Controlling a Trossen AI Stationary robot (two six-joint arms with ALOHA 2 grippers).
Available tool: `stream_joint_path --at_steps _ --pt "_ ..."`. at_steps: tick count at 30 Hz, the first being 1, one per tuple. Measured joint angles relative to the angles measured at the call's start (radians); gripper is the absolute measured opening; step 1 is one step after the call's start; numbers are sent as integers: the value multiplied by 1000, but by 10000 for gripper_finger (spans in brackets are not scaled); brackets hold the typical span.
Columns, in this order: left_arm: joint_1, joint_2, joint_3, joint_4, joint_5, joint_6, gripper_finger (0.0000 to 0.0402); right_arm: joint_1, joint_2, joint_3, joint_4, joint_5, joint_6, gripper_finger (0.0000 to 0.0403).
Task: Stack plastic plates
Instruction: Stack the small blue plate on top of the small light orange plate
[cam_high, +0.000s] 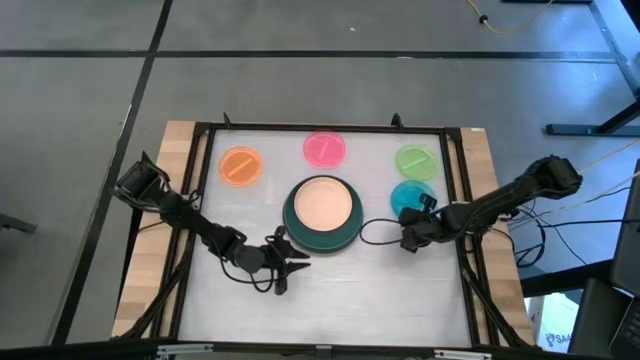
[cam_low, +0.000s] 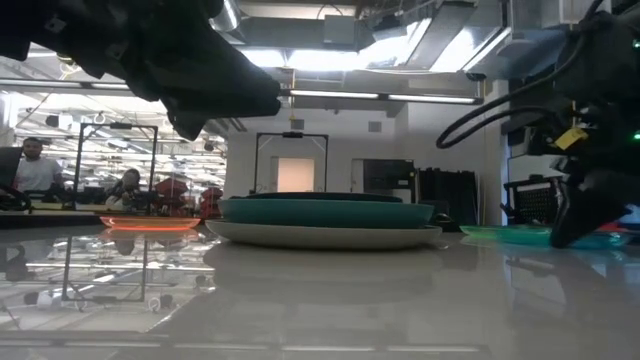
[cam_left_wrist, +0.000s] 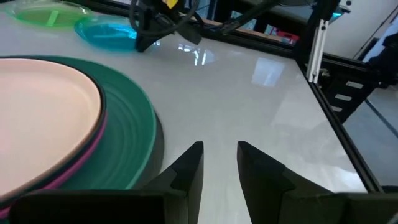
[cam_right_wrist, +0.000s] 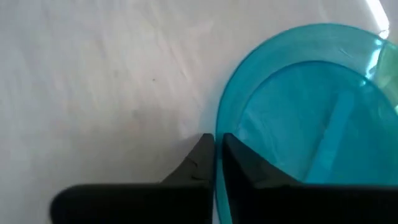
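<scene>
A stack sits mid-table: a peach plate (cam_high: 322, 204) over a magenta rim (cam_left_wrist: 74, 171) on the dark green plate (cam_high: 340, 235), with a grey plate (cam_low: 320, 236) at the bottom. The orange (cam_high: 240, 166), pink (cam_high: 325, 149) and light green (cam_high: 416, 161) plates lie flat along the far side. The cyan plate (cam_high: 408, 195) lies right of the stack. My left gripper (cam_left_wrist: 221, 152) is open, just off the stack's near side, touching nothing. My right gripper (cam_right_wrist: 217, 140) is shut on the cyan plate's near rim. My right gripper pinches the cyan plate's rim (cam_right_wrist: 219, 124) at its near edge, one finger inside the rim and one outside. The fingers (cam_low: 565, 232) slant down onto it from the near right side. The plate seems to lie on the table.
A black frame (cam_high: 200, 140) borders the white tabletop. Bare table lies near the stack and between the two grippers. My right arm's black cable (cam_high: 375, 232) loops above the table right of the stack. People sit in the room beyond, seen in the low view.
</scene>
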Motion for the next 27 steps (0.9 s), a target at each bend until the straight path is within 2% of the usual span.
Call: stream_joint_path --at_steps 8,12,20,27 --pt "1 0 0 1 0 1 91 -2 2 118 4 160 -115 5" --pt "1 0 0 13 1 1 91 -2 2 202 110 199 -277 4" --pt "1 0 0 30 -4 1 91 -10 30 240 622 99 -697 1" --pt "12 0 0 53 -6 1 91 -77 178 241 884 -67 -783 1"
